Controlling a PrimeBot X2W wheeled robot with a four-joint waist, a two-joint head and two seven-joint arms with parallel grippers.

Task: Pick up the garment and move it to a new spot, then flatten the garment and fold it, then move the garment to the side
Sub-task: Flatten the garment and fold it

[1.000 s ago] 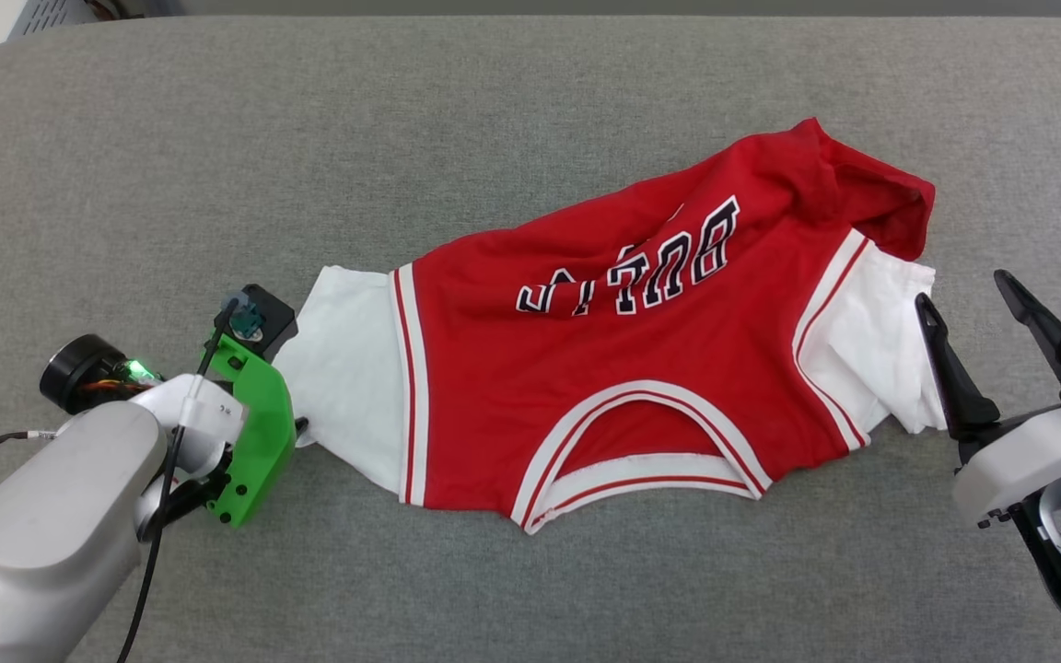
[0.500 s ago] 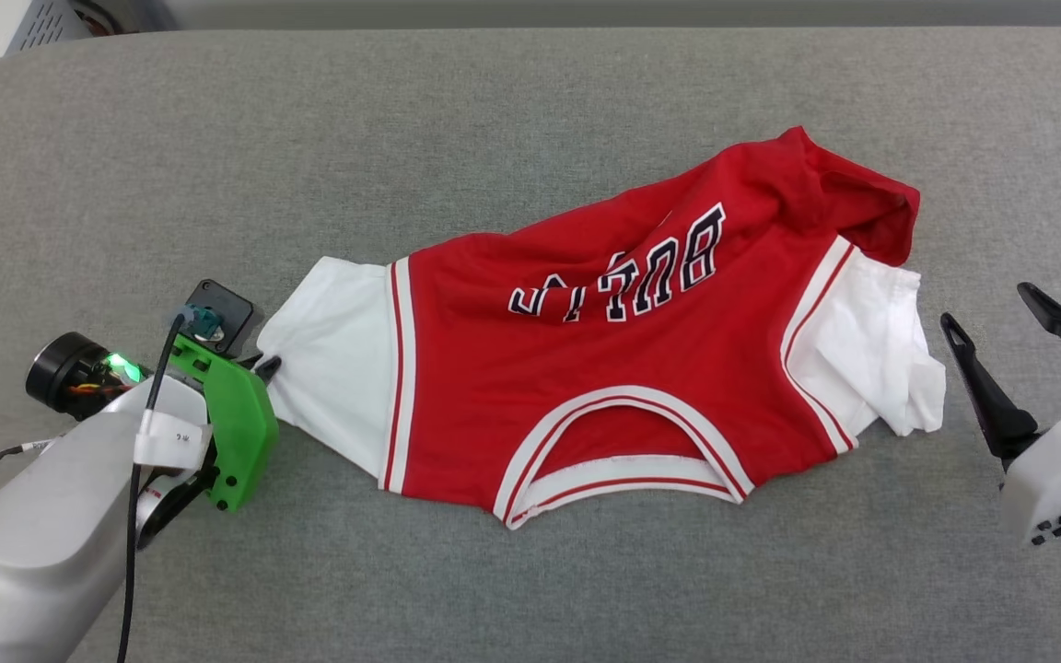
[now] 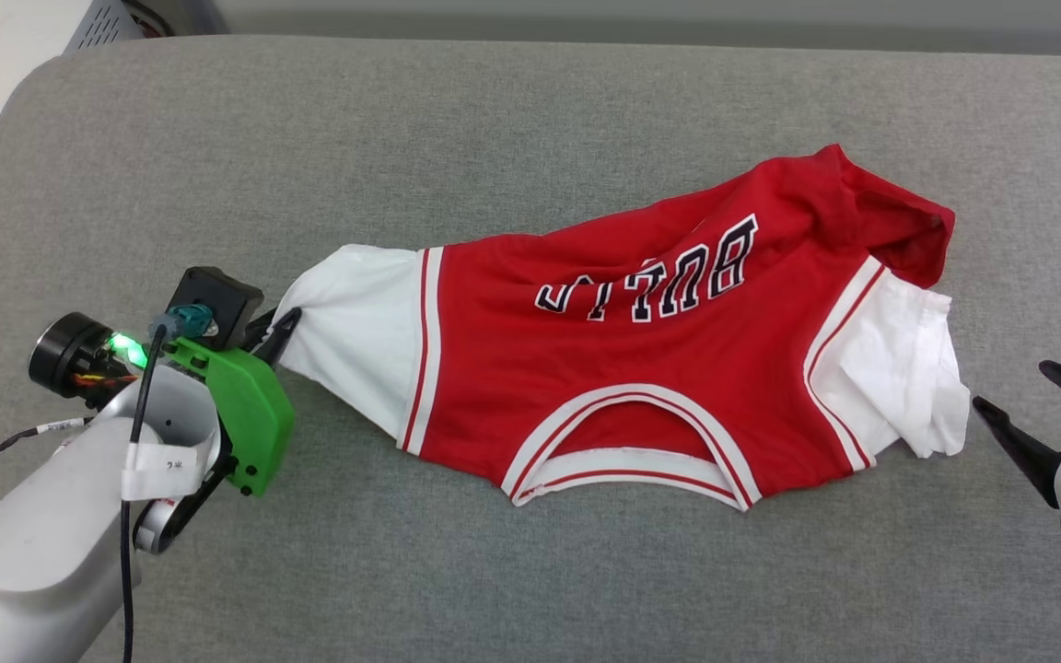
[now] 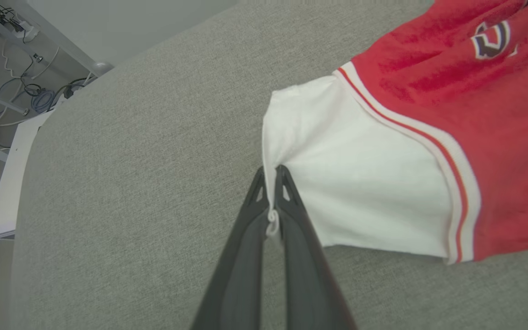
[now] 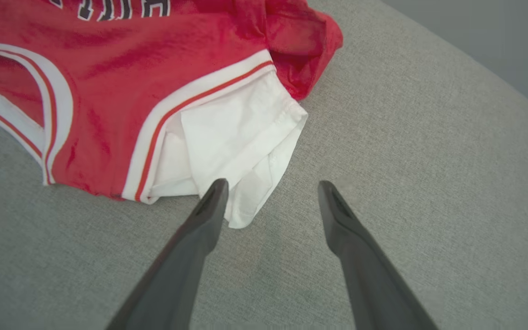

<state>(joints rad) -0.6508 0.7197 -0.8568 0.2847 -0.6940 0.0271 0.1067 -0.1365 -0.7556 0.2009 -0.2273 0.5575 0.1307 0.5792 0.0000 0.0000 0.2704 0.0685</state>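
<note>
The garment (image 3: 659, 368), a red T-shirt with white sleeves, striped trim and dark lettering, lies spread on the grey cushion, collar toward me. Its left white sleeve (image 4: 360, 174) is pulled taut and slightly lifted at the edge. My left gripper (image 3: 284, 324) is shut on that sleeve's hem, which shows pinched between the dark fingers (image 4: 271, 201). My right gripper (image 5: 268, 188) stands open just off the crumpled right sleeve (image 5: 241, 142), its left fingertip (image 5: 216, 192) at the sleeve's edge, nothing between the fingers. At the far right the red hem (image 3: 899, 221) is bunched and folded over.
The grey fabric surface (image 3: 494, 120) stretches wide around the garment, with a rounded corner at the upper left (image 3: 24, 101). Beyond it stand a white shelf (image 4: 12, 174) and cables (image 4: 30, 87) against the wall.
My left gripper has closed on the left sleeve's edge and lifted it a little. The right gripper has drawn back toward the right edge. The head camera has shifted.
</note>
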